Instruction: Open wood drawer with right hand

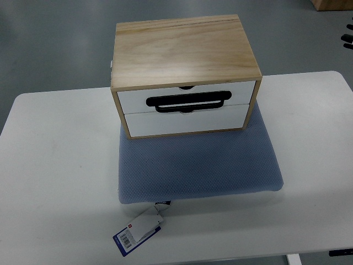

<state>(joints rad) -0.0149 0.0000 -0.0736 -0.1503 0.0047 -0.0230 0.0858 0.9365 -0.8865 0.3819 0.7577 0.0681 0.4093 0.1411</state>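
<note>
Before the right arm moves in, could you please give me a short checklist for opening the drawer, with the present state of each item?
1. Both drawers shut flush in the wooden drawer box: ok.
2. Black handle on the white front unobstructed and facing the robot's side: ok.
3. Box sits on the blue mat, mat flat on the white table: ok.
4. Space in front of the drawers free for pulling; only the mat's tag lies near the table edge: ok.
5. Right robot hand ready: cannot tell, only dark parts at the upper right edge.
6. Left robot hand out of the way: ok, not in view.
</note>
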